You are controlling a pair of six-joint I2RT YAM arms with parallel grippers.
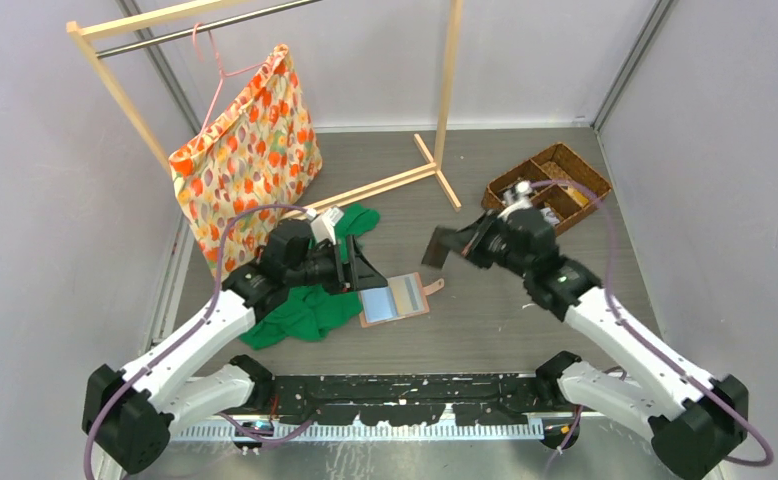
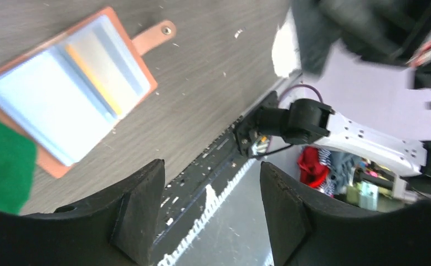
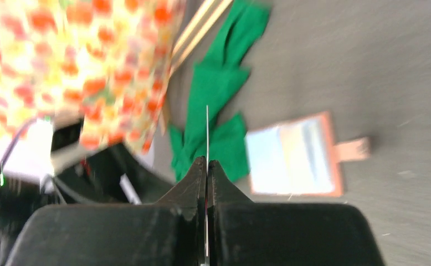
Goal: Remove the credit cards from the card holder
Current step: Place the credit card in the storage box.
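Observation:
The salmon-pink card holder (image 1: 395, 298) lies open and flat on the grey table, pale blue-grey inside up and snap tab (image 1: 433, 287) pointing right. It also shows in the left wrist view (image 2: 63, 105) and the right wrist view (image 3: 293, 155). My left gripper (image 1: 353, 266) hovers just left of it, open (image 2: 210, 172), with nothing between its fingers. My right gripper (image 1: 465, 245) is raised to the right of the holder and shut (image 3: 207, 162) on a dark credit card (image 1: 438, 247). That card shows edge-on as a thin line (image 3: 207, 127) between the jaws.
A green cloth (image 1: 305, 300) lies under the left arm beside the holder. An orange-patterned fabric bag (image 1: 245, 150) hangs on a wooden rack (image 1: 445, 100) at the back left. A brown wicker basket (image 1: 565, 160) holding small items stands at the back right.

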